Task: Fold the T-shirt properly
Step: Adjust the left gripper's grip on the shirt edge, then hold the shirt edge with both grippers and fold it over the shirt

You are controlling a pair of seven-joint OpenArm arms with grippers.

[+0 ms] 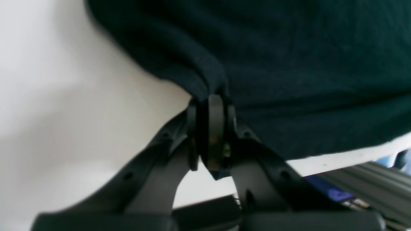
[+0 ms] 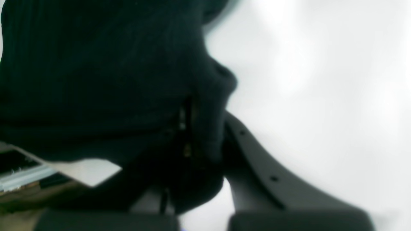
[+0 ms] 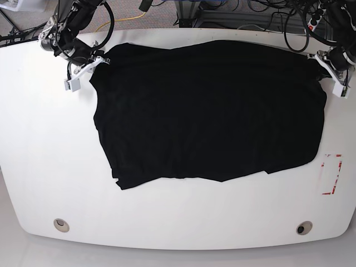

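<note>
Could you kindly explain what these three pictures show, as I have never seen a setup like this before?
This is a robot with two arms working at a white table. The base picture looks down from above; the other two come from small cameras mounted on each wrist, looking along the hand. A black T-shirt lies spread on the table. In the overhead picture, the left hand is at the right, the right hand at the left, each at a far corner of the shirt. The left wrist picture shows the left hand shut on a pinch of cloth. The right wrist picture shows the right hand buried in dark cloth, apparently gripping it too, though that view is blurred.
</note>
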